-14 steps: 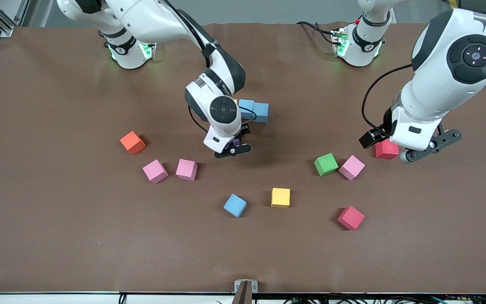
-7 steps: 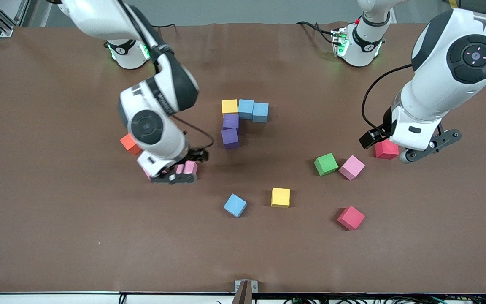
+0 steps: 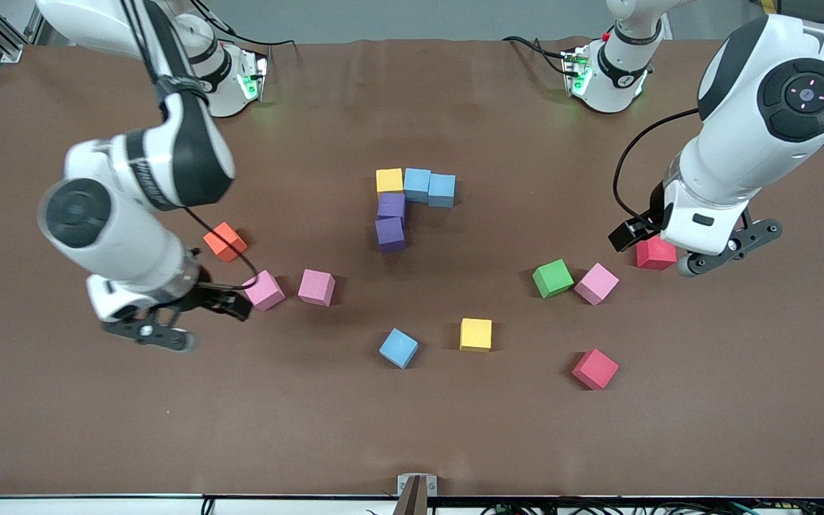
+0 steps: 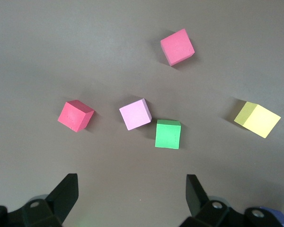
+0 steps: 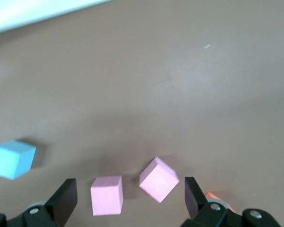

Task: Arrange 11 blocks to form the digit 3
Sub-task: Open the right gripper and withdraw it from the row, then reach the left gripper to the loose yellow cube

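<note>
Brown matting covers the bench (image 3: 61, 429), and I see a wide bare strip along the edge nearest the front camera, with more open room toward both short ends.

I count fourteen blocks. Five form the partial digit 3 (image 3: 408, 204) near the bench centre: a yellow block (image 3: 389, 179) and two light blue blocks (image 3: 429, 188) in a touching row, with two purple blocks (image 3: 390, 219) running from the yellow one toward the front camera.

Nine lie loose:
- one orange block (image 3: 224, 241) and two pink blocks (image 3: 289, 288) toward the right arm's end;
- one light blue block (image 3: 398, 347) and one yellow block (image 3: 476, 334) nearer the front edge;
- one green block (image 3: 553, 278) just beside a third pink block (image 3: 596, 283);
- two red blocks, one (image 3: 595, 368) toward the front edge, one (image 3: 654, 253) partly under the left arm.

The right gripper (image 3: 169, 325) hangs beside the pink pair, fingers apart and holding nothing. The left gripper (image 4: 131, 198) hangs above the red block toward the left arm's end, fingers apart, also holding nothing.
</note>
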Tool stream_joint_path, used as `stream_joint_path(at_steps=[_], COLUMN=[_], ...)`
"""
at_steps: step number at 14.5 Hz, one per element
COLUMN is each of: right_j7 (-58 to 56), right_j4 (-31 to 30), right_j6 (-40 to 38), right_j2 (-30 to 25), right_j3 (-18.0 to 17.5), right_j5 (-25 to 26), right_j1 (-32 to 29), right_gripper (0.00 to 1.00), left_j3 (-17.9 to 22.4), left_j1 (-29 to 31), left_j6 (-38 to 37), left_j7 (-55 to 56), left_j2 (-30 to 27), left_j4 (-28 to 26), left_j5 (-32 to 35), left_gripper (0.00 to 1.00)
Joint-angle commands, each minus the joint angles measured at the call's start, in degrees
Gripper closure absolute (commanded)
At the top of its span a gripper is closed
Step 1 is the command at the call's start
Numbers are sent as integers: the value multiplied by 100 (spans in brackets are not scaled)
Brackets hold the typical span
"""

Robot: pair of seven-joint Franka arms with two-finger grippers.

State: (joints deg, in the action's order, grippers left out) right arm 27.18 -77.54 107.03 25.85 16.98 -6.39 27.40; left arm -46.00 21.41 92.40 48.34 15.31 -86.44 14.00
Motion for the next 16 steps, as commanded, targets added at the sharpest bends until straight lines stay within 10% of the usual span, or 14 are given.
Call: stream_joint_path(at_steps=[1,16], right_j7=[33,-98], right_j4=[-103,-218], right_j6=[-50,-138], right_j2=[-361,-809], right_j3=[-28,-63], right_j5=[-11,-2], right_j1=[-226,-587], right_gripper=[0,0], left_j3=[-14,4], left_j1=[39,-919], left_j6=[-55,1025], left_j7=[-185,-264], left_j2=[-28,1342], left_j4=[48,49], left_j5=[24,435], left_gripper=[0,0])
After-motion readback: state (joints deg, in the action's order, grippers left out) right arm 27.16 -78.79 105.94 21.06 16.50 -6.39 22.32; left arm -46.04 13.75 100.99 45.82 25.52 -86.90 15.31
